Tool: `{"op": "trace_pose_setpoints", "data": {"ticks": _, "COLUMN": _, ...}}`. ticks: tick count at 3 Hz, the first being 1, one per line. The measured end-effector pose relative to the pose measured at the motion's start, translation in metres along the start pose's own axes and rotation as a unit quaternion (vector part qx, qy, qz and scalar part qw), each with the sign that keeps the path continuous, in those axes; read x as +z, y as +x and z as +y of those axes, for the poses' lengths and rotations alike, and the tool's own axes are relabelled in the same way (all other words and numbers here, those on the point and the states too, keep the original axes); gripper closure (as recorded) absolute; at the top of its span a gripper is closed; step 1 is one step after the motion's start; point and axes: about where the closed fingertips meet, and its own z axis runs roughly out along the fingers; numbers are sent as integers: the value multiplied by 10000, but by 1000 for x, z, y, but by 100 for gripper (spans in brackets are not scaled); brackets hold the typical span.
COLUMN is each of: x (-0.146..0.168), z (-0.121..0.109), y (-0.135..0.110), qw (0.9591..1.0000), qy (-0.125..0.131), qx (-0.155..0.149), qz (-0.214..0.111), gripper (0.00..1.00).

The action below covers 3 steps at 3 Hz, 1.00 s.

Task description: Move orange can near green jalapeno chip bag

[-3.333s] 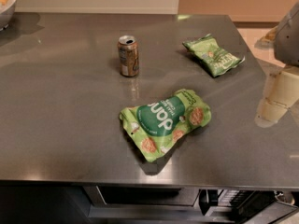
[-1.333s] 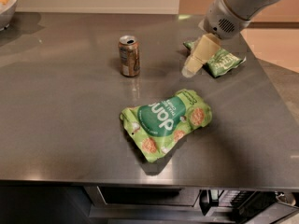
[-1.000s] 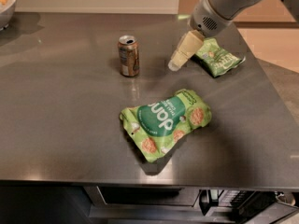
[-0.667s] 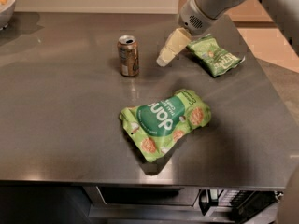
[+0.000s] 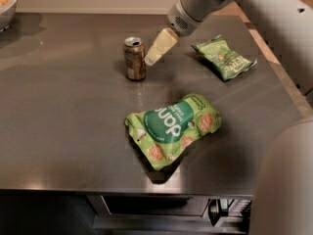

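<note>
Three things on the steel table (image 5: 63,106): orange can (image 5: 134,58), green jalapeno chip bag (image 5: 224,57), bigger green bag (image 5: 173,129).
Orange can: standing upright toward the back of the table, a bit left of the middle, silver top up.
Green jalapeno chip bag: lying flat at the back right, well apart from the can.
Bigger green bag: flat near the front edge, in front of the can and off to its right.
Gripper (image 5: 151,57): on the arm (image 5: 195,4) coming in from the top right, angled down-left, tip just beside the can's right side, between can and small bag.
Gripper state: honestly can't tell if it's released or clenched from this angle, and I can't say if it's touching the can either.
Bowl (image 5: 6,6): top-left corner, only partly in view.
</note>
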Motion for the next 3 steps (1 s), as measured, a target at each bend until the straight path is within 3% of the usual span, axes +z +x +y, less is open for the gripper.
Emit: {"op": "trace_pose_setpoints", "data": {"ticks": 3, "x": 45, "z": 9, "y": -33, "qw": 9997, "qy": -226, "qx": -2, "qz": -134, "gripper": 0}}
